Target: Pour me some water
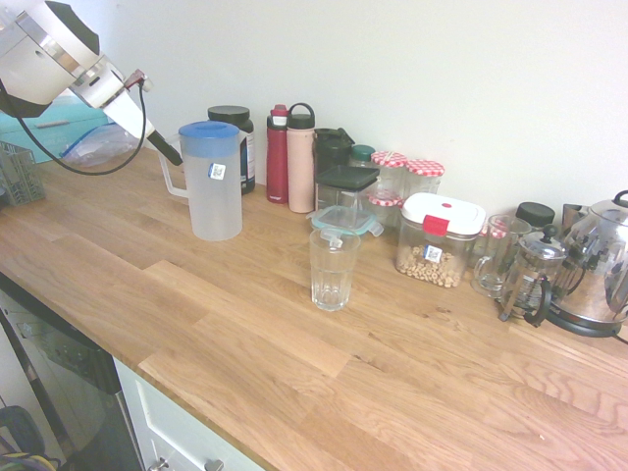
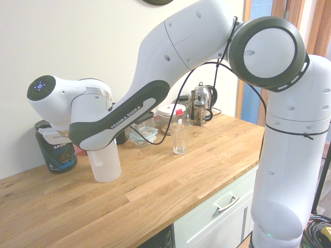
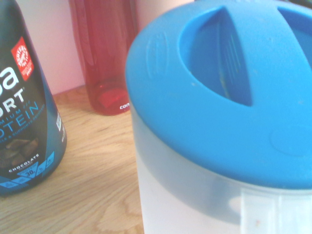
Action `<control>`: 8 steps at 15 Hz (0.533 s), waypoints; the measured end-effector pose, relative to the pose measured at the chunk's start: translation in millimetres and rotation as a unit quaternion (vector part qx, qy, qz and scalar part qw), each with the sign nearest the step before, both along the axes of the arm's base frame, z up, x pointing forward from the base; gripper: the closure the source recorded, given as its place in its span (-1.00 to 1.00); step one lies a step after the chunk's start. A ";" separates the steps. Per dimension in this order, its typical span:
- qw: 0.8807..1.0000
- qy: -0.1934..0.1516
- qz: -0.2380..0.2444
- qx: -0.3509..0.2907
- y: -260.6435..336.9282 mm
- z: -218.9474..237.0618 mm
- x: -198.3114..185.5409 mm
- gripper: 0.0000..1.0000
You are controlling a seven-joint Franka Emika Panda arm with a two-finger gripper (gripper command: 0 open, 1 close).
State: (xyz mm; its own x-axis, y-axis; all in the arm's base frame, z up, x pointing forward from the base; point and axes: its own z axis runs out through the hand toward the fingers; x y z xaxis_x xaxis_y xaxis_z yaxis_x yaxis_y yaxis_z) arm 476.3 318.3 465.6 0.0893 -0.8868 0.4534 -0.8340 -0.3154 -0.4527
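first exterior view: upright jug sits about 4 o'clock from the jaws, right by its handle, can't tell if they're apart or together tbh

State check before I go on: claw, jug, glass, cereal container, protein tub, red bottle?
Claw: at the jug's handle side; grip not confirmable
Jug: upright on the counter, blue lid on
Glass: upright, no water visible in it
Cereal container: lidded, partly filled with rings
Protein tub: upright, lidded
Red bottle: upright, capped
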 end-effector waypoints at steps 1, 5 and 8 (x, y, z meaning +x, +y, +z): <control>1.000 0.001 -0.001 0.006 -1.7 -0.4 0.6 1.00; 0.999 0.002 -0.002 0.032 -15.9 11.6 -2.6 1.00; 0.999 0.003 0.007 0.040 -28.3 32.4 -21.1 1.00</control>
